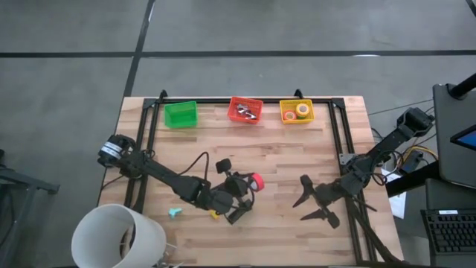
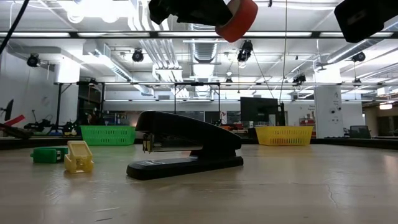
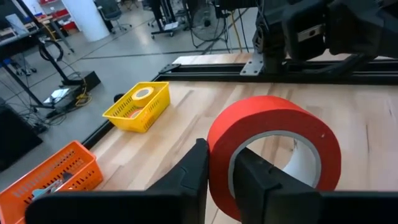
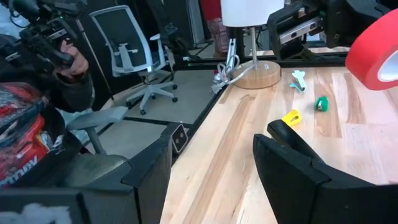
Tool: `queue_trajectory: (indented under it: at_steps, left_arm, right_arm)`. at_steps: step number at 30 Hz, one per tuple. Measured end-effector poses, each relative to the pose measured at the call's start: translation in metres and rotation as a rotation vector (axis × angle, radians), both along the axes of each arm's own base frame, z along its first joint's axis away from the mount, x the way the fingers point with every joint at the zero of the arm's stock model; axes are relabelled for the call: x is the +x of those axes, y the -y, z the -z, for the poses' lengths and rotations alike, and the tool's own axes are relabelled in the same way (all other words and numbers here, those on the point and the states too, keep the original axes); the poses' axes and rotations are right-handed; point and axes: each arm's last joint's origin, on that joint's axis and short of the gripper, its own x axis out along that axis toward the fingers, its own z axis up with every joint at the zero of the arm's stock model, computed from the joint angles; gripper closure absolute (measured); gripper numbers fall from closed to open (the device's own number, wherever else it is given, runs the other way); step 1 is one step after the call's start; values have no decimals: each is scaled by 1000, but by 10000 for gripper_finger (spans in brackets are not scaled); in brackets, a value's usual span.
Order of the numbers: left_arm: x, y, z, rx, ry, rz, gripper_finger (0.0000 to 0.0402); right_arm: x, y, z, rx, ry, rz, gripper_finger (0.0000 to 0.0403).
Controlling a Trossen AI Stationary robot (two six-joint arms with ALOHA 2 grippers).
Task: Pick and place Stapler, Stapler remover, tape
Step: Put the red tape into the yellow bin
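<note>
Wooden tabletop (image 1: 282, 156) in a workshop, three bins along its far edge.

The left hand (image 1: 249, 192) is raised above the middle of the tabletop, pinching a red tape (image 3: 273, 152) roll, one finger (image 3: 186, 177) outside the ring and the other through its open centre. The stapler (image 2: 186, 149) lies on the tabletop below it, near a small yellow piece (image 2: 79, 157) and a green piece (image 2: 50, 154). The right hand (image 1: 311, 205) waits spread near the right side. A yellow bin (image 1: 296, 112) holds more tape rolls, beside an orange bin (image 1: 245, 111) and a green bin (image 1: 180, 115).
</note>
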Motion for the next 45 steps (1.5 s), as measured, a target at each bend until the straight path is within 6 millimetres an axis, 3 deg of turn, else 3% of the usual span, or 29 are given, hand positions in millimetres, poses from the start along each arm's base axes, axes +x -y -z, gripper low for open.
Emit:
queue_trajectory:
  at_steps: [45]
  left_arm:
    - [1,0,-2,-7,24,7,349]
  right_arm:
    - [1,2,1,-29,5,63,183]
